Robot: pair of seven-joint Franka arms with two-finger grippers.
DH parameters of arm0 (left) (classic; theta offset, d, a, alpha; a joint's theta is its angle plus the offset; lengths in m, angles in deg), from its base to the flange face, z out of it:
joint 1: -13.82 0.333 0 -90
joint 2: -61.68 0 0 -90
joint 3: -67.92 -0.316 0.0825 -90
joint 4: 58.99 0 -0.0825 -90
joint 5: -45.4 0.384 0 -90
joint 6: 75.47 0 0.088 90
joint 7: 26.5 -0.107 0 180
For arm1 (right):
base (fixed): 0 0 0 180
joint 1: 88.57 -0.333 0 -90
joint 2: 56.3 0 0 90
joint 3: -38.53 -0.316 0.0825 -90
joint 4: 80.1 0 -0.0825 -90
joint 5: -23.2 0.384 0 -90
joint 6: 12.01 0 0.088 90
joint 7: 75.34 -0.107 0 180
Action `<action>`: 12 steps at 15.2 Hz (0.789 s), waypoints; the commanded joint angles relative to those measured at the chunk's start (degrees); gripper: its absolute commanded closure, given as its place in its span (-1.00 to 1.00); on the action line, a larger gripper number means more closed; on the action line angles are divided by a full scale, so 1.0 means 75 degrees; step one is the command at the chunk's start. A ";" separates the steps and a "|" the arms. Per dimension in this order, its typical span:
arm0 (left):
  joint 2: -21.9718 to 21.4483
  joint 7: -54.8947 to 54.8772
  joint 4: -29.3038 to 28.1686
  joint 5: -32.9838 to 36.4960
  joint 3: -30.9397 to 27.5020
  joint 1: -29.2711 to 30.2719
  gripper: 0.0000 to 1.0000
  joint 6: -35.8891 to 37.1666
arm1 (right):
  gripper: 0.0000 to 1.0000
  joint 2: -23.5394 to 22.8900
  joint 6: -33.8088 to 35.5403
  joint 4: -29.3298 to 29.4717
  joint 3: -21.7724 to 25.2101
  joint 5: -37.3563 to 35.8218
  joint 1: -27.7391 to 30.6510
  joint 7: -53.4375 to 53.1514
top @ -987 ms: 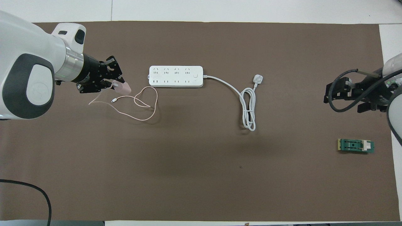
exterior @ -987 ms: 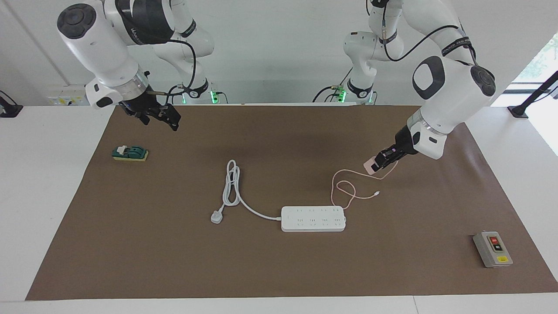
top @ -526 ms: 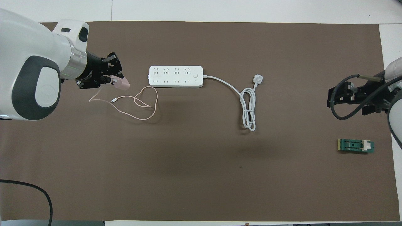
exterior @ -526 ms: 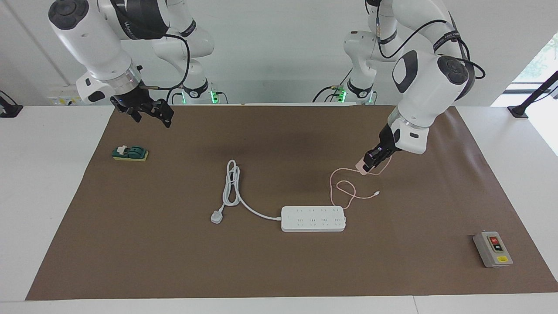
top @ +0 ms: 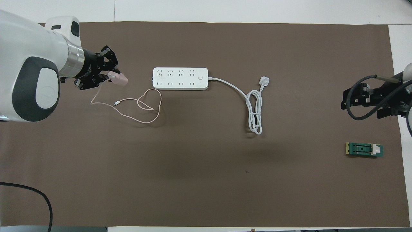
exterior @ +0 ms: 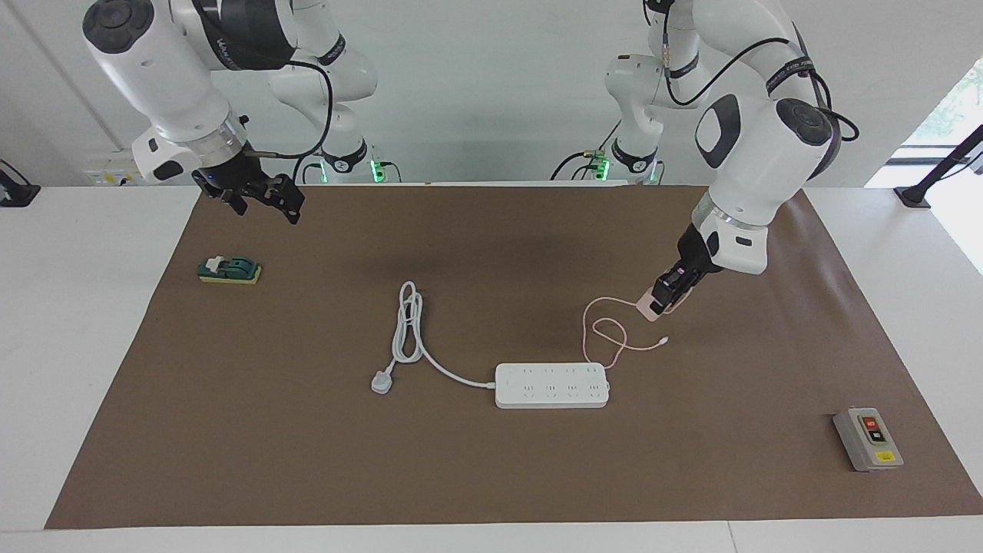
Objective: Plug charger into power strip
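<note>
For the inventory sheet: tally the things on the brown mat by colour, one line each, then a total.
White: 1, the power strip with its cord and plug
Pink: 1, the charger, shut in the left gripper well above the mat, cable trailing on it
Green: 1, the small switch block
Grey: 1, the button box
Total: 4

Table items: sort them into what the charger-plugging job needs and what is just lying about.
Job:
charger, held by the left gripper
pink cable
power strip

Lying about:
green switch block
grey button box

Right gripper waits, open.
</note>
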 commanded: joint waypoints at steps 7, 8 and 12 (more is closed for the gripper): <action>0.2205 0.4270 0.2782 0.0643 -0.0050 -0.0390 1.00 0.1517 | -1.00 -0.0082 -0.0276 -0.0023 0.0168 -0.0115 0.0124 0.1636; 0.2579 0.4690 0.3133 0.0655 -0.0073 -0.0519 1.00 0.1528 | -1.00 -0.0082 -0.0275 -0.0023 0.0168 -0.0127 0.0136 0.1636; 0.3122 0.5502 0.3617 0.0749 -0.0085 -0.0684 1.00 0.1505 | -1.00 -0.0023 -0.0275 -0.0058 0.0156 -0.0151 0.0136 0.1601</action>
